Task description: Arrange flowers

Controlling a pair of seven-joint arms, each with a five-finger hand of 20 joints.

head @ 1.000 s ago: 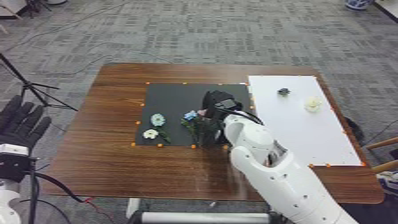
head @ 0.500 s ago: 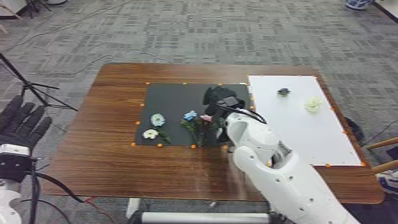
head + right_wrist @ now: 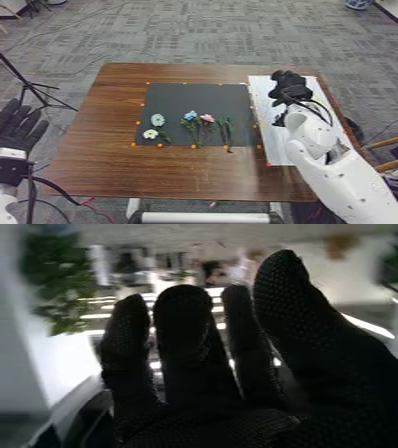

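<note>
Right hand (image 3: 291, 90): fingers extended, nothing visibly gripped, over the board (image 3: 259, 90). Left of it, the mat (image 3: 169, 100) bears 4 blooms (image 3: 190, 115). Step, as judged: collecting another flower. Recommended: descend slowly, pinch below the petals, lift without dragging.

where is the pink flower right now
In the head view, the pink flower lies on the black mat, toward its near edge, just right of the blue flower.
</note>
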